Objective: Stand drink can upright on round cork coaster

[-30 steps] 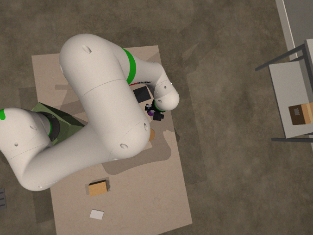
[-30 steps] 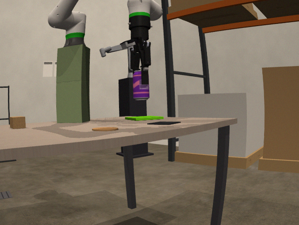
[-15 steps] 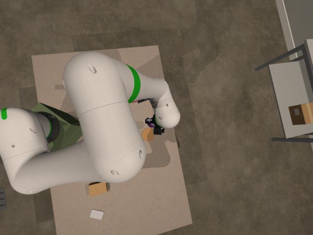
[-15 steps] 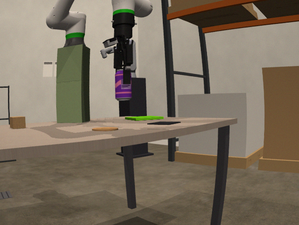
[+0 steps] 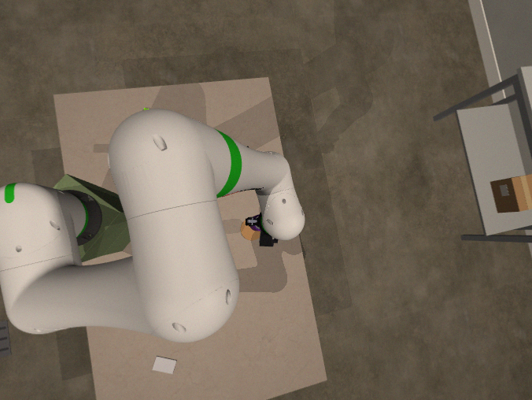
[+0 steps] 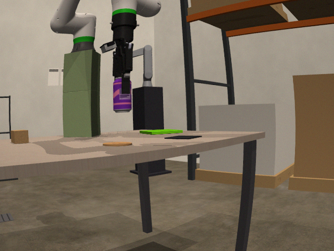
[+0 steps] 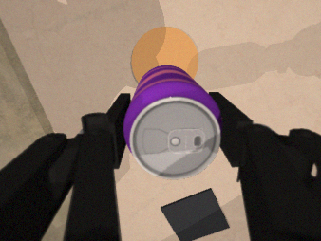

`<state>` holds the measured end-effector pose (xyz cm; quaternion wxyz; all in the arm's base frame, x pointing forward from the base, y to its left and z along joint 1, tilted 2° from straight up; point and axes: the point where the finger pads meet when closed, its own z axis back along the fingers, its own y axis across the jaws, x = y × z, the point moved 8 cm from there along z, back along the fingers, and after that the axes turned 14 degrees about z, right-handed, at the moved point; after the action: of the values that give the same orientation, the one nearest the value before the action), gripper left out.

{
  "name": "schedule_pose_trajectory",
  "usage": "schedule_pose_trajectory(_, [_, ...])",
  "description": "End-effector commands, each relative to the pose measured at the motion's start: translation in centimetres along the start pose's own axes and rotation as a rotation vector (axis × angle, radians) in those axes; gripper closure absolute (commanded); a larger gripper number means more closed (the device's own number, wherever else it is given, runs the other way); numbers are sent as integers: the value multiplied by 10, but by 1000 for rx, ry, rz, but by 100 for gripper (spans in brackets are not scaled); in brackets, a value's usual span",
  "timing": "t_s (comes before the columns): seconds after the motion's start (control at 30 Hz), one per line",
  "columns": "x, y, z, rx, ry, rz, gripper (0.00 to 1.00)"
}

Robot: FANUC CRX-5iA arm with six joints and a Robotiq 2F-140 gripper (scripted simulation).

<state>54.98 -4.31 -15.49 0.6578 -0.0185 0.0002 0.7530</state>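
Fingers of the gripper are clamped on the upper sides of the purple drink can, which hangs upright in the air, well above the table. Seen from the exterior view, the round cork coaster lies flat on the table below the can. From the wrist view the can's silver lid faces the camera and the coaster shows just beyond the can's body. A green pad and a black pad lie farther right on the table.
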Motion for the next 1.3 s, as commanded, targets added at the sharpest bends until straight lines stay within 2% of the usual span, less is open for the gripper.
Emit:
schedule_pose_trajectory(0.0, [-7,2,1,-2,0,0,90])
schedule_pose_trajectory(0.3, [-19,6,1,-2,0,0,90])
schedule_pose_trajectory(0.7, [-21,7,-1,-2,0,0,90])
schedule_pose_trajectory(0.8, [-21,7,-20,-2,0,0,90])
schedule_pose_trajectory(0.93, [-21,8,-62,-2,0,0,90])
schedule_pose_trajectory(1.0, [-21,8,-62,-2,0,0,90])
schedule_pose_trajectory(1.1, [-20,9,-81,-2,0,0,90])
schedule_pose_trajectory(1.27, [-20,9,-84,-2,0,0,90])
